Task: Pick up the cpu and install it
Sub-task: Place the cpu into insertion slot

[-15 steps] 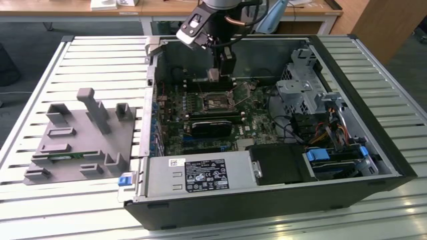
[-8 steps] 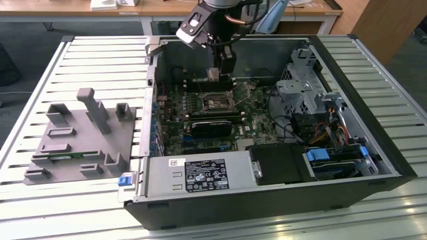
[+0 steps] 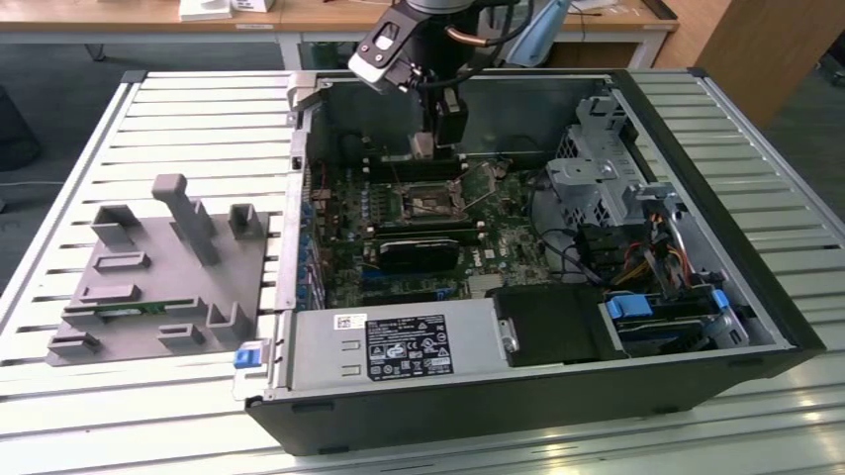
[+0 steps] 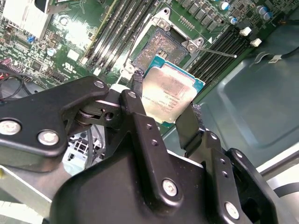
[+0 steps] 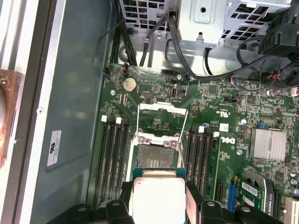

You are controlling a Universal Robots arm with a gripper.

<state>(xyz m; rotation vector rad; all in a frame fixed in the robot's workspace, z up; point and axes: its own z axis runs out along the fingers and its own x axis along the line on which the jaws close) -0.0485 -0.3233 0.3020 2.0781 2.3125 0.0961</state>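
Note:
My gripper (image 4: 166, 100) is shut on the cpu (image 4: 170, 93), a small square chip with a silvery top and a thin teal rim, pinched at two opposite edges by the black fingers (image 4: 135, 93). In the exterior view the gripper (image 3: 425, 146) hangs inside the open computer case (image 3: 739, 297), near its far wall and a little above the motherboard. The cpu (image 5: 159, 198) hovers just short of the open cpu socket (image 5: 156, 156), apart from it. The socket (image 4: 161, 44) has its metal frame (image 5: 161, 114) flipped up, and it sits bare on the board (image 3: 429, 203).
Memory slots (image 5: 112, 163) flank the socket on both sides. A black finned block (image 3: 422, 247) lies nearer on the board, a silver power supply (image 3: 396, 346) at the case front, a drive cage (image 3: 595, 178) with cables at the exterior view's right. A grey fixture (image 3: 158, 267) stands on the slatted table.

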